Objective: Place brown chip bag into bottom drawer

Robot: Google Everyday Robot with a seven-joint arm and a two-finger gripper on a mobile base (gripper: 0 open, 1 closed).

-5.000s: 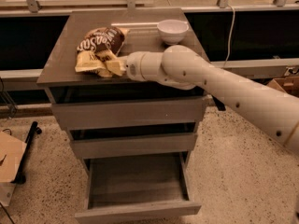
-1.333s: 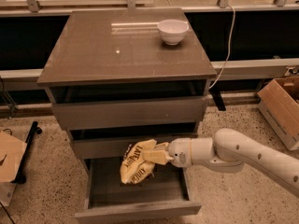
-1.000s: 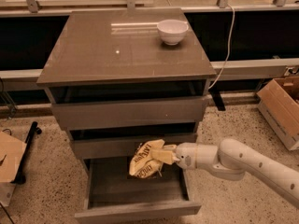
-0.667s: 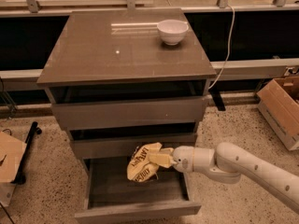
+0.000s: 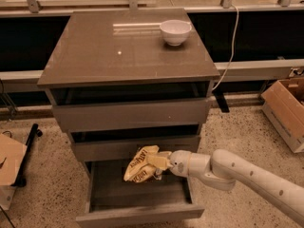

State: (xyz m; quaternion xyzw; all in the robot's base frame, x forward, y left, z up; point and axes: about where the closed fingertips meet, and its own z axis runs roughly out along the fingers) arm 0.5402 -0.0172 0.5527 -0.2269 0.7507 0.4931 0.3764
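The brown chip bag [image 5: 140, 165] is crumpled, its yellow end and dark lettering showing, and hangs over the open bottom drawer [image 5: 137, 194] of the grey-brown cabinet. My gripper [image 5: 160, 161] comes in from the right on a white arm and is shut on the bag's right edge. The bag sits just in front of the middle drawer's front panel, above the bottom drawer's floor. The bottom drawer is pulled out towards the camera.
A white bowl [image 5: 175, 31] stands on the cabinet top [image 5: 118, 51] at the back right. The two upper drawers are closed or nearly so. A cardboard box [image 5: 287, 110] sits on the floor at right, and another [image 5: 7, 167] at left.
The bag was carried from the cabinet top down to the open bottom drawer. Over the last second the gripper and bag shifted only slightly, staying over the drawer.
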